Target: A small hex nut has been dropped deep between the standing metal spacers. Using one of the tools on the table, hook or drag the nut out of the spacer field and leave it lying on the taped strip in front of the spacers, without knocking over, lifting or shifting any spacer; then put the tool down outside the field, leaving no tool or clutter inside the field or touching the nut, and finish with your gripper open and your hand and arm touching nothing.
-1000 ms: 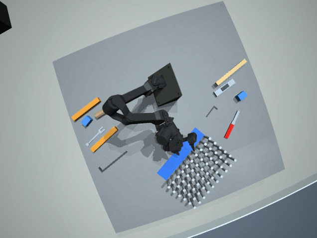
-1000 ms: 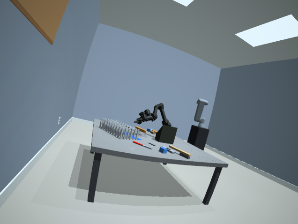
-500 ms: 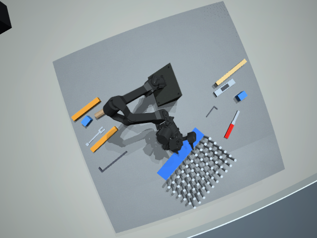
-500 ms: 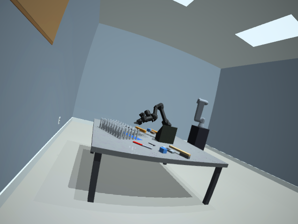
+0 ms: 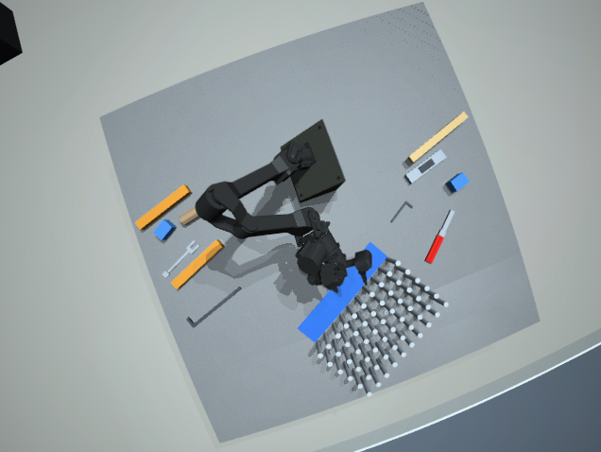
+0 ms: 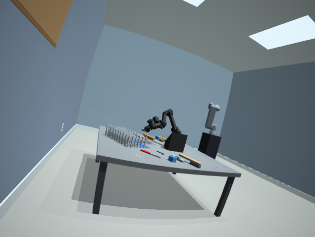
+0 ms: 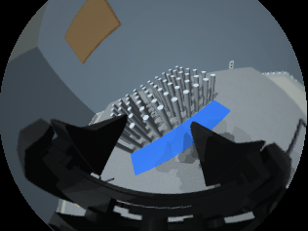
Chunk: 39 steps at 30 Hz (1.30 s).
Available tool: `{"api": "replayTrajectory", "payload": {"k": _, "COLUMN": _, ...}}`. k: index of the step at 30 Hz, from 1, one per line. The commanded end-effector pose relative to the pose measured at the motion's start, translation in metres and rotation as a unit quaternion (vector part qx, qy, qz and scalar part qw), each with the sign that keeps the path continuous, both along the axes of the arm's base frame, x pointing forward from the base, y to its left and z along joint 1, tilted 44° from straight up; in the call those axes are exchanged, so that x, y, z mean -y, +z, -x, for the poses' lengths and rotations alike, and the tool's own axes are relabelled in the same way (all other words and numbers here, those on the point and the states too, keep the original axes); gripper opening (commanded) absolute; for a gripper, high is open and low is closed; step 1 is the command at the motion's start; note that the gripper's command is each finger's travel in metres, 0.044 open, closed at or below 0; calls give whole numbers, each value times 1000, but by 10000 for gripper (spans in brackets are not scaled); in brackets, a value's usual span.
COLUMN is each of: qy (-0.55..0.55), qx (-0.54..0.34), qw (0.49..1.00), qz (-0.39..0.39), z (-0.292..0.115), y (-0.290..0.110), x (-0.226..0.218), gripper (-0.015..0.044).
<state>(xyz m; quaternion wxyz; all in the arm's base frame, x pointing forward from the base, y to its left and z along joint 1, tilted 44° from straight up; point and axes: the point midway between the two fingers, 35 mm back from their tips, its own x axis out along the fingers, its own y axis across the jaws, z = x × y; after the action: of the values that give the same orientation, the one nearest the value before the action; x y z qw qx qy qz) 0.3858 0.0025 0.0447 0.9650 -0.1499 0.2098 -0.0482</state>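
The standing metal spacers [image 5: 384, 321] [image 6: 122, 135] [image 7: 171, 94] form a dense field on the grey table. The blue taped strip [image 5: 322, 316] [image 6: 139, 144] [image 7: 155, 155] lies along the field's near side. I cannot make out the hex nut among the spacers. My gripper [image 5: 354, 271] [image 6: 146, 129] [image 7: 159, 120] is open and empty. It hovers above the strip's end and points toward the field, touching nothing. A long dark L-shaped hook [image 5: 215, 307] lies to the left of the strip. A small L-hook [image 5: 401, 211] [image 6: 160, 152] and a red-handled knife [image 5: 438, 238] [image 6: 148, 152] lie to the right.
Two orange bars [image 5: 163, 206] [image 5: 197, 265], a blue cube [image 5: 163, 229], a small fork-shaped wrench [image 5: 180, 258] and a wooden-handled tool with a long thin metal shaft lie on the left. A pale wooden bar [image 5: 437, 136], a grey block [image 5: 425, 166] and another blue cube [image 5: 456, 182] lie on the right. The arm's black base [image 5: 317, 163] stands mid-table.
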Motion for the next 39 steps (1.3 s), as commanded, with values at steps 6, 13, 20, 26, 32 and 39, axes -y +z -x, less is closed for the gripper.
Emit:
{"api": "replayTrajectory", "payload": {"k": 6, "qy": -11, "qx": -4, "qw": 1000, "qz": 0, "z": -1, "y": 1, "x": 8, "gripper": 440}}
{"api": "replayTrajectory", "payload": {"k": 13, "qy": -93, "qx": -33, "qw": 995, "qz": -23, "z": 0, "y": 16, "x": 68, "gripper": 440}}
{"api": "replayTrajectory", "payload": {"k": 20, "qy": -188, "qx": -77, "qw": 978, "qz": -49, "z": 29, "y": 39, "x": 147, "gripper": 440}}
{"api": "replayTrajectory", "payload": {"k": 26, "qy": -274, "qx": -103, "qw": 951, "qz": -101, "z": 72, "y": 60, "x": 198, "gripper": 440}}
{"api": "replayTrajectory", "payload": {"k": 32, "qy": -369, "qx": -114, "qw": 906, "qz": -173, "z": 126, "y": 80, "x": 231, "gripper": 440}}
{"api": "replayTrajectory", "payload": {"k": 39, "qy": -469, "qx": -96, "qw": 853, "qz": -207, "z": 203, "y": 123, "x": 258, "gripper": 440}}
